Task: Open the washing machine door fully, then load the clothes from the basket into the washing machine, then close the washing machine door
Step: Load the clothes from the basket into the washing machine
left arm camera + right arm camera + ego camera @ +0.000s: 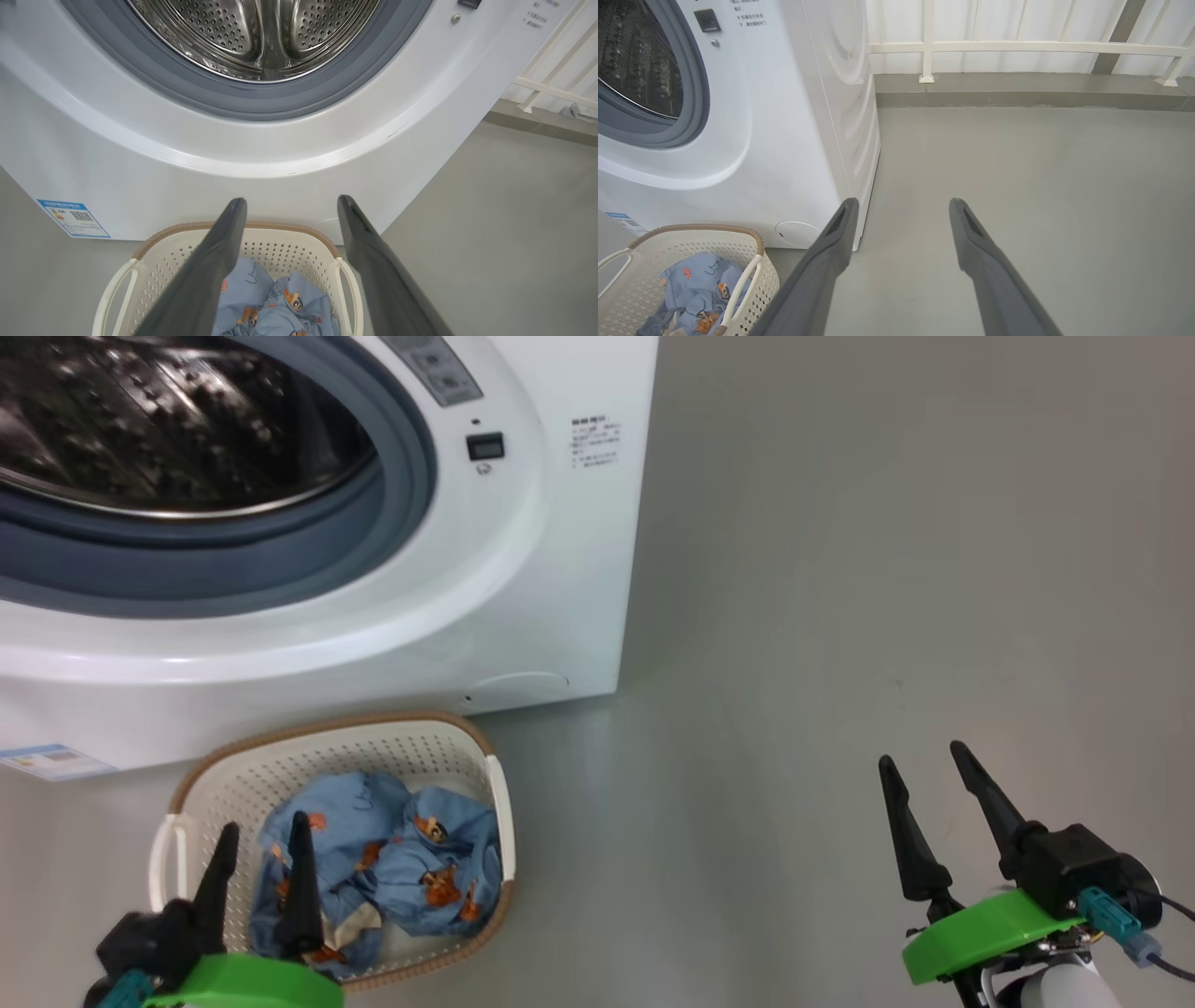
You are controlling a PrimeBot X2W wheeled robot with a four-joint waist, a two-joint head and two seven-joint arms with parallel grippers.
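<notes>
The white washing machine (523, 569) stands at the upper left with its steel drum (168, 420) exposed inside the grey-blue seal; the washing machine door is out of view. On the floor in front sits the cream basket (467, 747) holding light blue bear-print clothes (420, 859). My left gripper (263, 821) hangs open over the basket's near left part, fingers apart, holding nothing. In the left wrist view that gripper (292, 200) points at the machine's front above the basket (289, 238) and the clothes (275, 303). My right gripper (920, 753) is open over bare floor, far right of the basket (752, 270).
Grey floor (887, 569) stretches to the right of the machine. A white railing (1017, 46) on a low grey kerb runs along the far side. A small blue label (51, 761) sits on the machine's lower left front.
</notes>
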